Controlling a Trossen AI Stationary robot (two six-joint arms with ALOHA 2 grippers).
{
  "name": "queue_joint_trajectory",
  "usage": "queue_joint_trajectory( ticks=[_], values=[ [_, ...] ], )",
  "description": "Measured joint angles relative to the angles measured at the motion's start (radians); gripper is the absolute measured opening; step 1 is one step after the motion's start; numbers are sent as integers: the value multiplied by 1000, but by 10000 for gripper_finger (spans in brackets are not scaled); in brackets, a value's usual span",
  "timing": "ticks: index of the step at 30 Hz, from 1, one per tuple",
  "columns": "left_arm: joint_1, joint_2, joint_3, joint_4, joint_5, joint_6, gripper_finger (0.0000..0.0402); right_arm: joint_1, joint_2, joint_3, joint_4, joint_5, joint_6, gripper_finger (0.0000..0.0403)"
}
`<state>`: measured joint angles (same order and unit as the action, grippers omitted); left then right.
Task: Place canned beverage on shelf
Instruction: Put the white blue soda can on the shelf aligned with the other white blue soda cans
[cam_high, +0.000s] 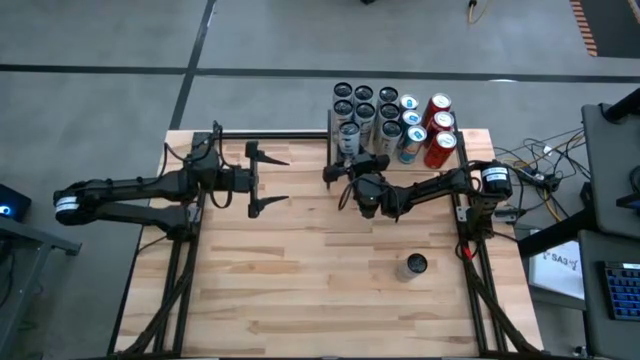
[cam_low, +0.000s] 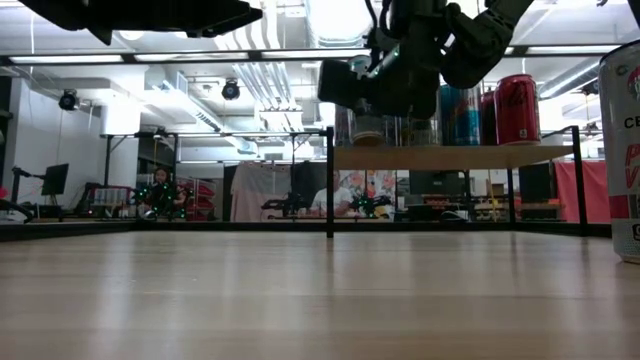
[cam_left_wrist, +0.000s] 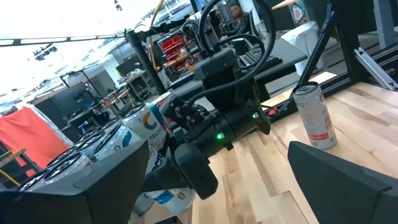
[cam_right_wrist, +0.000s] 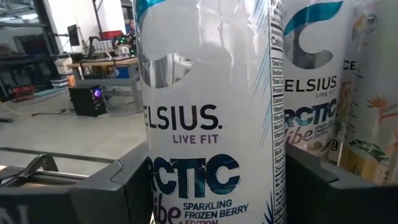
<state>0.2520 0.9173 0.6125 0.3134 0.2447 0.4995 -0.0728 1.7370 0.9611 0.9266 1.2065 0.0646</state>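
A white Celsius can (cam_right_wrist: 211, 118) is gripped by the right tool (cam_high: 352, 160) at the shelf (cam_low: 455, 157), crowded by other cans (cam_high: 385, 115); the left tool (cam_high: 268, 180) is held wide open beside it, a lone can (cam_high: 416, 266) well apart on the surface (cam_high: 300, 280).

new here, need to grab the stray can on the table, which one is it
Start at the shelf on the tabletop's far edge, crowded with cans. The lone can stands upright on bare planks nearer the front, right side. Unlike the others, nothing stands beside it.

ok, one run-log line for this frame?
right gripper: closed on white can at shelf front-left | left gripper: open, idle, left of shelf | spare can: on table
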Motion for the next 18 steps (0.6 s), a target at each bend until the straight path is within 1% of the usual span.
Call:
queue_joint_trajectory(
  ticks=[5,9,18],
  values=[
    [0,0,0,-1,0,-5,368,-2,0,0,-6,27,17,237],
    [0,0,0,-4,0,-8,368,-4,-1,0,-10,28,32,246],
    [0,0,0,-17,0,-8,368,-8,-2,1,-33,27,55,246]
  ],
)
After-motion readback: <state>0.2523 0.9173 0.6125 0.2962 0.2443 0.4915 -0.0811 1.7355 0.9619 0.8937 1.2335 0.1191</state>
